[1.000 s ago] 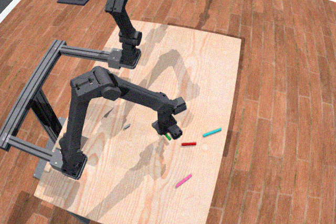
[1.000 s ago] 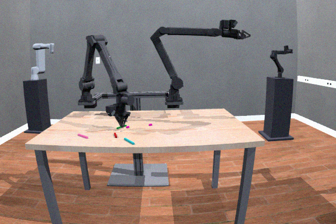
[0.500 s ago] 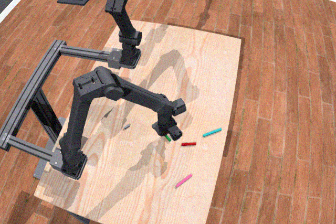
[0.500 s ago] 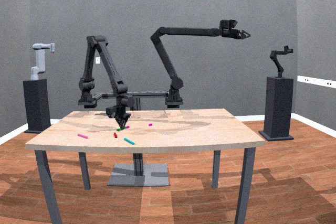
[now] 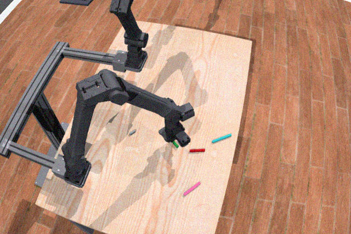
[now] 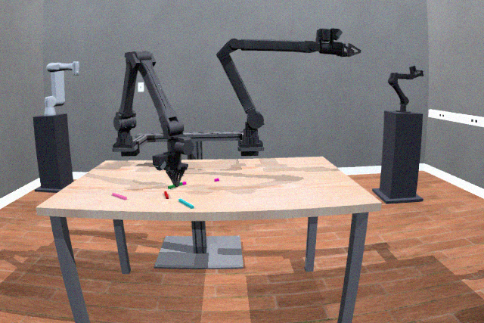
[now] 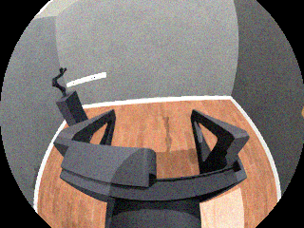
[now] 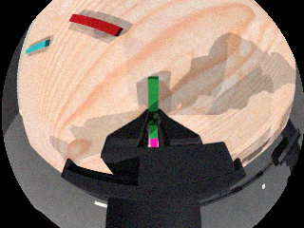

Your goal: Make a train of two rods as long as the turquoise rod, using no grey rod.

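Turquoise rod (image 5: 221, 138) (image 6: 186, 203) (image 8: 38, 46) lies on the wooden table (image 5: 226, 84) (image 6: 273, 194) (image 8: 190, 28) near the right gripper (image 5: 171, 141) (image 6: 176, 184) (image 8: 153, 111), which is closed on the green rod (image 5: 175, 144) (image 6: 171, 187) (image 8: 153, 92). Left gripper (image 6: 359, 51) (image 7: 153, 112): open, brown floor (image 7: 142, 130) and grey wall (image 7: 142, 47) beyond.

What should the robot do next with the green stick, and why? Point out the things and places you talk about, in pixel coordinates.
I think the right claw (image 5: 172, 141) (image 6: 176, 184) (image 8: 153, 113) should gently open and let go of the green rod (image 5: 176, 144) (image 6: 171, 187) (image 8: 153, 92). It looks flat on the table, lined up with a magenta rod (image 6: 184, 183) (image 8: 153, 142), ends touching or almost. Eight plus two makes ten, like turquoise!
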`<state>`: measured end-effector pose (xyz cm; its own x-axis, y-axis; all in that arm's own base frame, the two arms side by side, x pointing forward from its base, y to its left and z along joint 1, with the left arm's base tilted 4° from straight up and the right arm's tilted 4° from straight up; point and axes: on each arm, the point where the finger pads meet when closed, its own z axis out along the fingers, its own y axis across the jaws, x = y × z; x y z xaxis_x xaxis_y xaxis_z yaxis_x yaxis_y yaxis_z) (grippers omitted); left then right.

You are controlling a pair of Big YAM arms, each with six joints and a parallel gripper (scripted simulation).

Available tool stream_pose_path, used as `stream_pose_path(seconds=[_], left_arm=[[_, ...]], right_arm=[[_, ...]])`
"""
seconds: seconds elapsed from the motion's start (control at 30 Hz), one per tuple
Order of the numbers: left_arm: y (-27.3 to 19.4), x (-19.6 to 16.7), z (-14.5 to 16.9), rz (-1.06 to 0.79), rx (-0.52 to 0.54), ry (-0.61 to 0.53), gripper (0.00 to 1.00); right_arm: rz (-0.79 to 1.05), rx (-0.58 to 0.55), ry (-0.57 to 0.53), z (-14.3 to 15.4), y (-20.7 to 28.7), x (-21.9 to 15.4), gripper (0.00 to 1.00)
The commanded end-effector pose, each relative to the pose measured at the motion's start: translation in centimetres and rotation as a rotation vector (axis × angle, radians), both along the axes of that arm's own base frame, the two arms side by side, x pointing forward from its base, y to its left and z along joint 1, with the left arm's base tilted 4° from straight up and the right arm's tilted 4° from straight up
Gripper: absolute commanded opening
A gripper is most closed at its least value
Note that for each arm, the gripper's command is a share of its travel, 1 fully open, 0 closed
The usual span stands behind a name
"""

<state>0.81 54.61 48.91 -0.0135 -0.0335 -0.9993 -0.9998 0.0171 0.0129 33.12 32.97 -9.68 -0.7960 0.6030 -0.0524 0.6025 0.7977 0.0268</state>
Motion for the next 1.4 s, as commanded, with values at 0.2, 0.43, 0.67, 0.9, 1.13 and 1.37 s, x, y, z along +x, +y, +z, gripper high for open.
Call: stream_pose_path(seconds=[0.2,0.43,0.67,0.9,1.13,1.37], left_arm=[[-0.4,-0.3,1.6,0.009,0.041,-0.013,1.0],[-0.4,-0.3,1.6,0.009,0.041,-0.013,1.0],[-0.4,-0.3,1.6,0.009,0.041,-0.013,1.0],[-0.4,-0.3,1.6,0.009,0.041,-0.013,1.0],[-0.4,-0.3,1.6,0.009,0.041,-0.013,1.0],[-0.4,-0.3,1.6,0.009,0.041,-0.013,1.0]], right_arm=[[-0.006,0.018,-0.02,0.3,0.2,1.3,0.04],[-0.006,0.018,-0.02,0.3,0.2,1.3,0.04],[-0.006,0.018,-0.02,0.3,0.2,1.3,0.04],[-0.009,0.017,-0.02,0.3,0.2,1.2,0.04],[-0.014,0.016,-0.018,0.3,0.1,0.9,0.04],[-0.007,0.017,-0.019,0.4,0.5,0.3,0.04]])
